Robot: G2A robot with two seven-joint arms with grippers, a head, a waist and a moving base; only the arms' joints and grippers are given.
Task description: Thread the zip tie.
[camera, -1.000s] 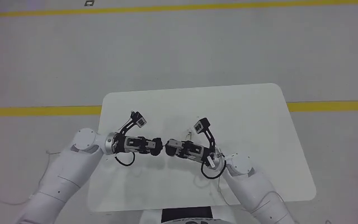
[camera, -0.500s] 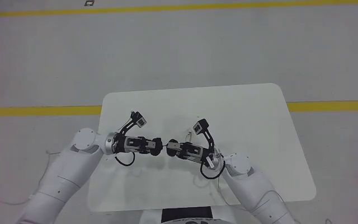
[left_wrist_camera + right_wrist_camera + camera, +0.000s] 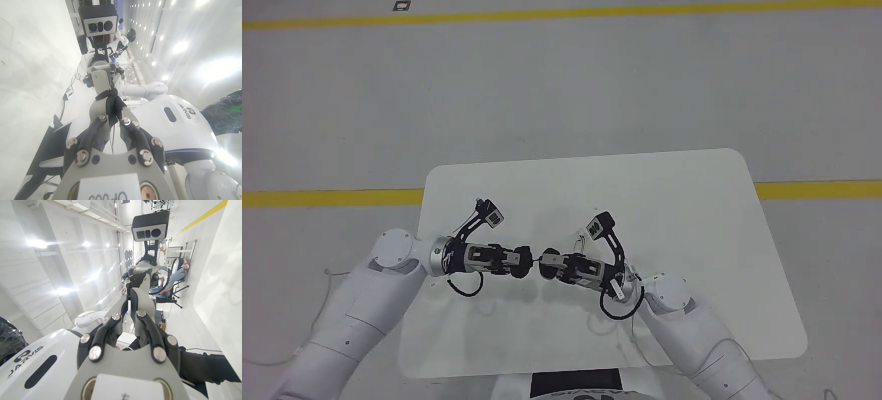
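Lying straight from one to the other, over the tabletop [image 3: 692, 200] nearer its left edge, the zip tie [image 3: 537, 262] is pinched by the left end effector [image 3: 525, 261] and the right end effector [image 3: 548, 263].

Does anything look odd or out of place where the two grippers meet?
Yes. A crumpled black wad sits where the left gripper meets the right gripper, looking knotted, unlike the thin straight zip tie. What it is, I cannot tell.
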